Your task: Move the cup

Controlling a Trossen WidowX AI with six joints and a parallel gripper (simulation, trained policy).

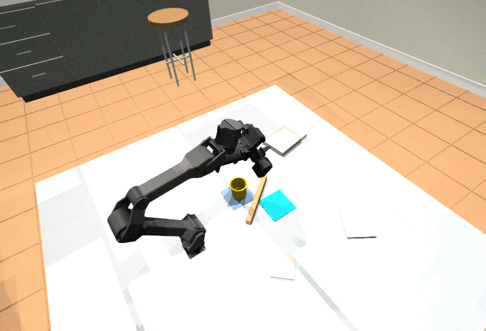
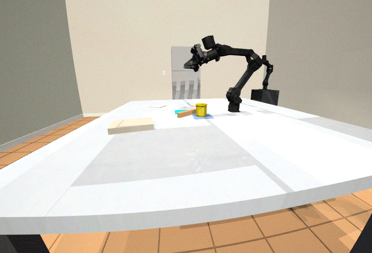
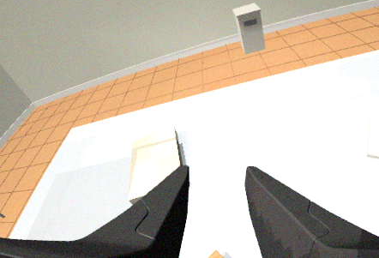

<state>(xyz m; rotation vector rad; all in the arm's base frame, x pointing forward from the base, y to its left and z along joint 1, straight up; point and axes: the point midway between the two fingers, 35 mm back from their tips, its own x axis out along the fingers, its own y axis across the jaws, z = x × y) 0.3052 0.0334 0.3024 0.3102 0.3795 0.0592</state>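
Overhead, the gripper (image 1: pixel 265 157) (image 2: pixel 185 66) (image 3: pixel 217 175) tilts downward, partly open with nothing between its fingers, above the table (image 1: pixel 314 186) (image 2: pixel 210 151) (image 3: pixel 274 115).

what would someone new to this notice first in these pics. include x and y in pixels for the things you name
Probably the black arm (image 1: pixel 166 177) (image 2: pixel 248 74), reaching out high over the white table (image 1: pixel 392 280) (image 2: pixel 180 211) (image 3: pixel 300 115). Next, the bright yellow cup (image 1: pixel 238 192) (image 2: pixel 201 110) standing upright on a blue pad (image 1: pixel 235 204) (image 2: pixel 197 117). Then the cyan pad (image 1: pixel 277 204) (image 2: pixel 179 112), across a wooden bar (image 1: pixel 257 200) (image 2: pixel 184 113) from the cup.

On the table (image 1: pixel 333 280) (image 2: pixel 186 154), the cup (image 1: pixel 238 188) (image 2: pixel 201 110) stood upright on one pad (image 1: pixel 236 204) (image 2: pixel 197 117). Between that pad and the other pad (image 1: pixel 277 205) (image 2: pixel 179 112) lay a bar (image 1: pixel 255 202) (image 2: pixel 184 113). My hand (image 1: pixel 270 157) (image 2: pixel 184 66) (image 3: pixel 217 175) hung above the table.
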